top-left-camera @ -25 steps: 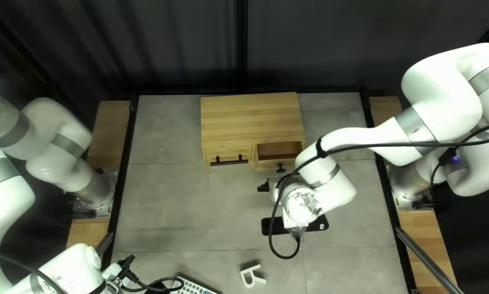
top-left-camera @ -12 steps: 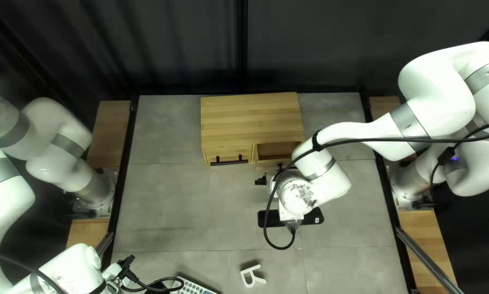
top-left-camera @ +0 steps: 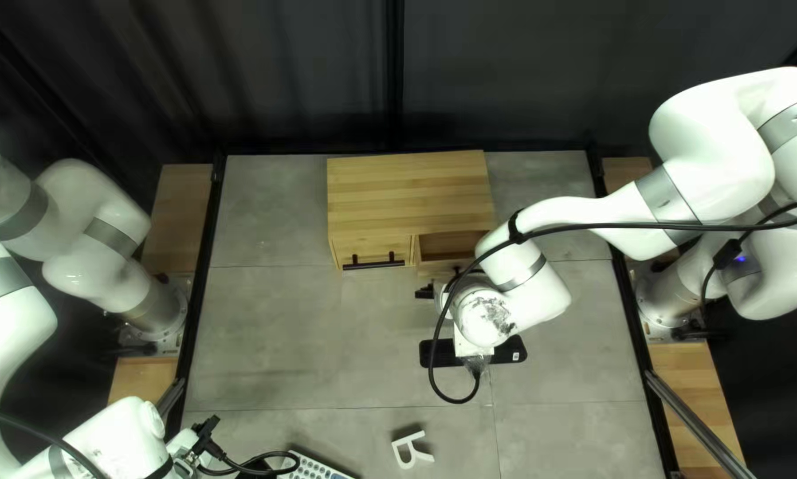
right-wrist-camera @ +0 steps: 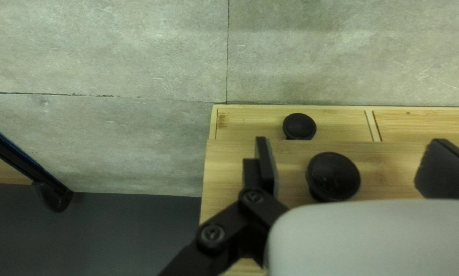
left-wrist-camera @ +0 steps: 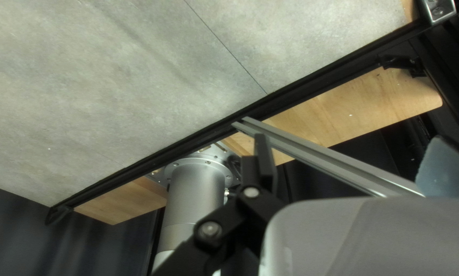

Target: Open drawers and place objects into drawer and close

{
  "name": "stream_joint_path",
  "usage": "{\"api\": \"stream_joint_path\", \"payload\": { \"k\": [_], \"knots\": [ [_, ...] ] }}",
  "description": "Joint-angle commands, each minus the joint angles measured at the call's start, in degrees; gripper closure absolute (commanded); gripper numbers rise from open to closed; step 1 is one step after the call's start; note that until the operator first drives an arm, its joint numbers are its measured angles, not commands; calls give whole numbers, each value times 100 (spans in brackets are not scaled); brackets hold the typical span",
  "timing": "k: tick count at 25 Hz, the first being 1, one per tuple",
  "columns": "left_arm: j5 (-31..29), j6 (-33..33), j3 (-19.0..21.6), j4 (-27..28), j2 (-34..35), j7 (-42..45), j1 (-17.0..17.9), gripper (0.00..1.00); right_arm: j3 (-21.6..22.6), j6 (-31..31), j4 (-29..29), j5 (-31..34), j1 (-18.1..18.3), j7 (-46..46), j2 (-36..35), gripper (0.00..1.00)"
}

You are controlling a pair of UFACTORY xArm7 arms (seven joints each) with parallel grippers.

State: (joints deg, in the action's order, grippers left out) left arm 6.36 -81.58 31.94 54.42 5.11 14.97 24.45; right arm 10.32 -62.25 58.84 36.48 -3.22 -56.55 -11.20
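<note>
And the right tool (right-wrist-camera: 352,153) was released, fingers parted around the nearer knob (right-wrist-camera: 333,176), no grip taken! The knob sat closer to one finger, so closing from there might have shoved it sideways; caught only by its round rim, it could have slipped free. Just beyond lay a second knob (right-wrist-camera: 299,126), a likely snag for a stray finger. Out to the wooden cabinet (top-left-camera: 407,191), up at 12 o'clock in the top left view: a hard tug could have dragged it over the desk (top-left-camera: 283,337) if nothing anchored it. The white letter-shaped piece (top-left-camera: 408,438) waited at 6 o'clock, the keypad (top-left-camera: 314,469) at 7, its neighbouring black cable (top-left-camera: 239,467) a threat to sweep it along. The left tool (left-wrist-camera: 352,148), around 8, was released too, holding nothing.

Now the change! Against one second earlier, the right arm (top-left-camera: 540,293) had swung in toward 12, nearer the cabinet; over the last half-second it had barely budged. Cabinet, letter-shaped piece and keypad hadn't shifted at all.
</note>
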Motion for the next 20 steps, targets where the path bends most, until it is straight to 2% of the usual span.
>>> {"api": "stream_joint_path", "payload": {
  "k": [1,2,3,4,8,20],
  "knots": [
    [0,0,0,0,0,0,0,0,0,-21,-15,3,0,-15,25,37],
    [0,0,0,0,0,0,0,0,-1,-23,-19,6,1,-19,28,54],
    [0,0,0,0,0,0,0,0,-1,-24,-20,7,1,-21,29,63],
    [0,0,0,0,0,0,0,0,-1,-25,-20,10,1,-25,29,85],
    [0,0,0,0,0,0,0,0,0,-42,-14,16,-1,-34,40,88],
    [0,0,0,0,0,0,0,0,40,-131,36,35,-63,12,33,88]
  ]
}}
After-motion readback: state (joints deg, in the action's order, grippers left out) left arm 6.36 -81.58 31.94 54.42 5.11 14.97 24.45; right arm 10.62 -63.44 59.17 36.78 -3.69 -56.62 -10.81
